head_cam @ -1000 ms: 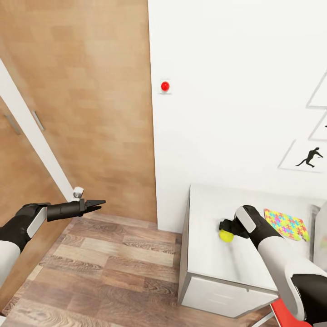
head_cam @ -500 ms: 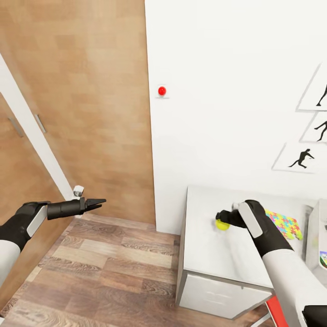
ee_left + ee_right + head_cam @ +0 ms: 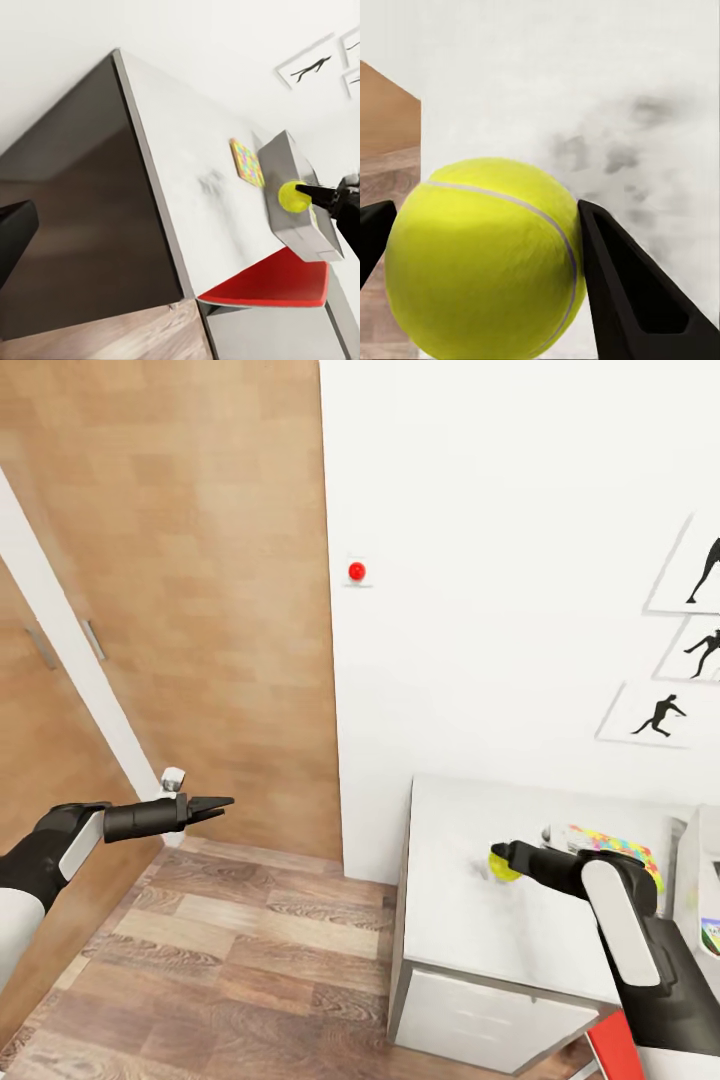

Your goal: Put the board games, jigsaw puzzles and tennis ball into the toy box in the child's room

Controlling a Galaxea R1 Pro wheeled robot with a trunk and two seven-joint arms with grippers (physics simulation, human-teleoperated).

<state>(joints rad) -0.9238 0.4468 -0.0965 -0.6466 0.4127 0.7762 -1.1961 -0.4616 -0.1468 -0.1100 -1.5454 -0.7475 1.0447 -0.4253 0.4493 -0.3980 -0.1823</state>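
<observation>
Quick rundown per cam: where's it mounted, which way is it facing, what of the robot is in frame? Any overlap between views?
Head: on the head, facing forward and down at wall, floor and table; both arms show, left hand, right hand on the ball.
Left wrist: on the left arm, facing the table from the side; right hand carrying the ball shows.
Right wrist: along the right fingers, ball between them.
Shared: ball in all three.

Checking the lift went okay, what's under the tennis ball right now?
Pale table top lies below the tennis ball, which the right gripper grips. Whether the ball clears the surface cannot be told.
</observation>
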